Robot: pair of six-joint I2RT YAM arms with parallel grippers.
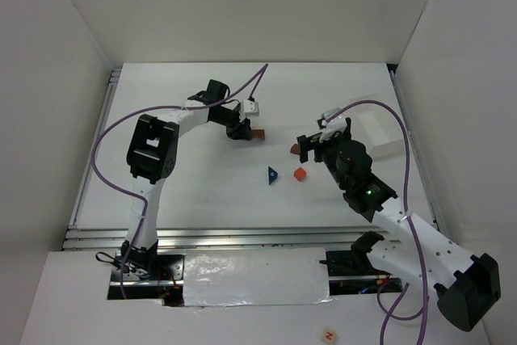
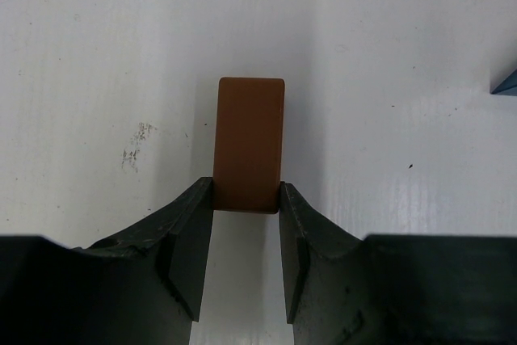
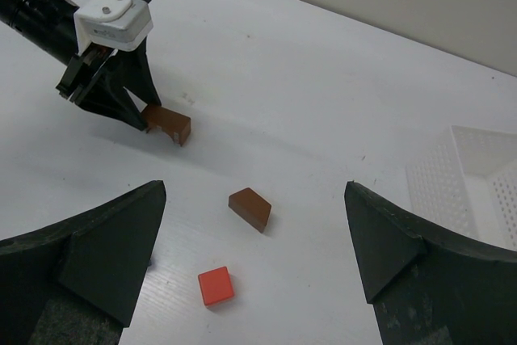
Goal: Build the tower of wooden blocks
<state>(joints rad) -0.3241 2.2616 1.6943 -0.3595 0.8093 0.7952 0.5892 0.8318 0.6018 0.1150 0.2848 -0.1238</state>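
My left gripper (image 1: 245, 131) is shut on the end of a brown rectangular block (image 2: 250, 143), held low at the table; the same block shows in the top view (image 1: 257, 134) and the right wrist view (image 3: 170, 123). My right gripper (image 3: 254, 189) is open and empty, hovering over a second brown block (image 3: 250, 208) that lies on the table (image 1: 295, 149). A red cube (image 1: 300, 174) (image 3: 216, 286) and a blue wedge (image 1: 273, 175) lie apart near the table's middle. The wedge's tip shows in the left wrist view (image 2: 506, 82). No block rests on another.
A white perforated tray (image 1: 376, 131) stands to the right of my right gripper (image 1: 311, 145) and shows in the right wrist view (image 3: 472, 175). White walls enclose the table on the left, back and right.
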